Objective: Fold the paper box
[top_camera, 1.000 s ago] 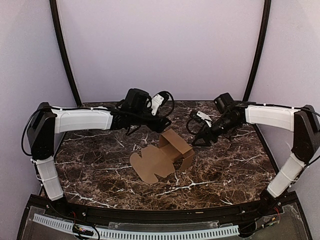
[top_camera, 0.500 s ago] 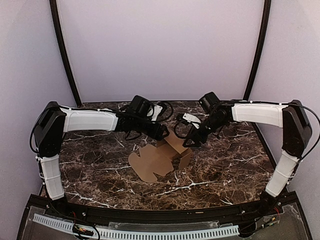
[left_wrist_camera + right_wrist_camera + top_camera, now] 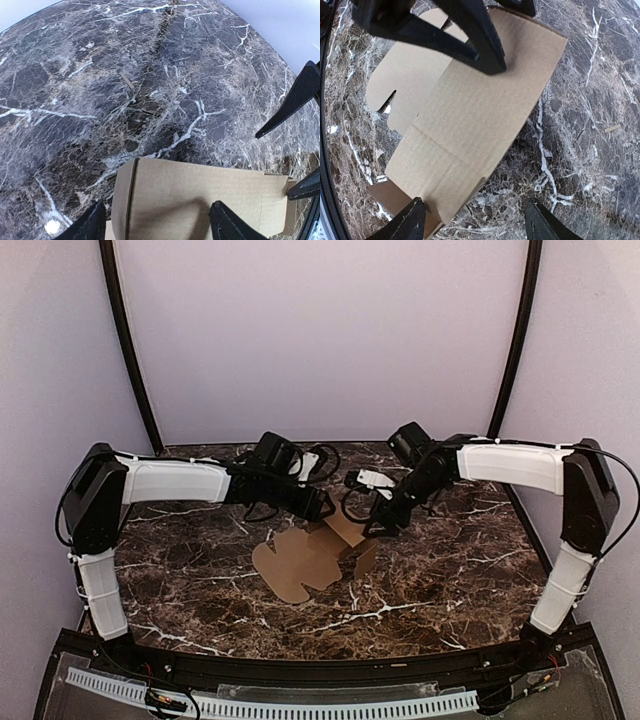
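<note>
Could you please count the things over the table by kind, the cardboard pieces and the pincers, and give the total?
paper box: 1
pincers: 2 (left pincer, right pincer)
Total: 3

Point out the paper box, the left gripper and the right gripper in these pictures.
paper box (image 3: 470,110): right wrist view, on its broad middle panel.
left gripper (image 3: 322,508): top external view, midway between its fingertips.
right gripper (image 3: 371,527): top external view, midway between its fingertips.
</note>
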